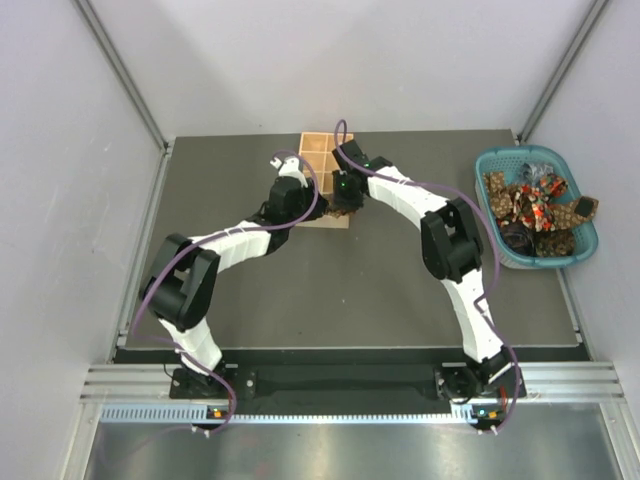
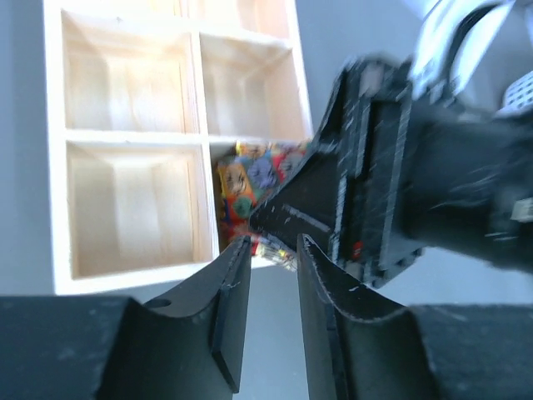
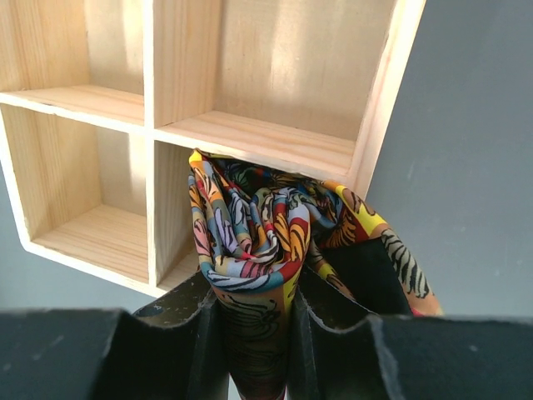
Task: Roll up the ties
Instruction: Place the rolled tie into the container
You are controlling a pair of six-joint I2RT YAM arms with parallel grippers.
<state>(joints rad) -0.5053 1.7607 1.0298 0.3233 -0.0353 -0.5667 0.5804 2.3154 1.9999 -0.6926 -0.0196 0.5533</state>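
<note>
Here, a matte dark grey worktop (image 1: pixel 350 290) carries a teal plastic basket (image 1: pixel 497 163) at right, heaped with crumpled printed ties (image 1: pixel 535 205), and a pale, square-celled wooden tray (image 1: pixel 318 145) at upper centre. At its corner cell, low in the right wrist view, the right gripper (image 3: pixel 254 292) clamps its fingers on a glossy rolled tie (image 3: pixel 254 229). The left gripper (image 2: pixel 273 246) holds its flat black fingers apart, empty.
</note>
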